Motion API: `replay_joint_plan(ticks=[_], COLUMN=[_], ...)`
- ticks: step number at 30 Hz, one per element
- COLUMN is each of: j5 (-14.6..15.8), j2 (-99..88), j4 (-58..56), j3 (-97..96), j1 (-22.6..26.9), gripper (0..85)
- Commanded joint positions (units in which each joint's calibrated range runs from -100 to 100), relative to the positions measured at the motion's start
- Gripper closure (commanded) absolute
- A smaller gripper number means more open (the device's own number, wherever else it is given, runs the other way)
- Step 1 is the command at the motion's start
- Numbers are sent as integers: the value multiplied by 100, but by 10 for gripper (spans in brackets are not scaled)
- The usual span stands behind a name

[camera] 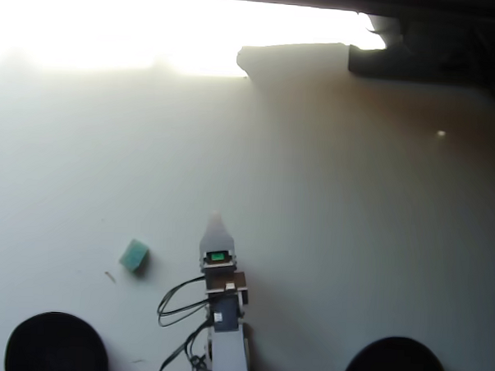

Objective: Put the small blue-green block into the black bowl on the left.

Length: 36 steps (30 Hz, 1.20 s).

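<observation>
Your gripper (216,219) points up-frame in the overhead view; only one pale tip shows, so can't tell if it's open, and it carries nothing. The small blue-green block (134,256) lies on the table to its lower left, apart from it. You'd swing left and down-frame to reach it; the black bowl (56,344) waits below the block at bottom-left.

I see a pale, matte white table (327,238) carrying a small teal cube (134,256) left of my fingers (215,225), plus two round matte black bowls (57,344) (395,364) behind them at either side.
</observation>
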Motion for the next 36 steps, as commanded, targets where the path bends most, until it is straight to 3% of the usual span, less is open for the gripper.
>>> replay_joint_plan(ticks=[1,4,14,18,27,36], j5=[-98,-220,-396,-542,-645,-713], j2=[-204,-407,-107,278,1628,3342], j4=[-577,-1241,-2895,-3244,-2612,-1695], j3=[660,1131,2277,2443,2489,2452], j1=[34,215,1656,1890,2232,2271], gripper=[369,369,369,369,394,390])
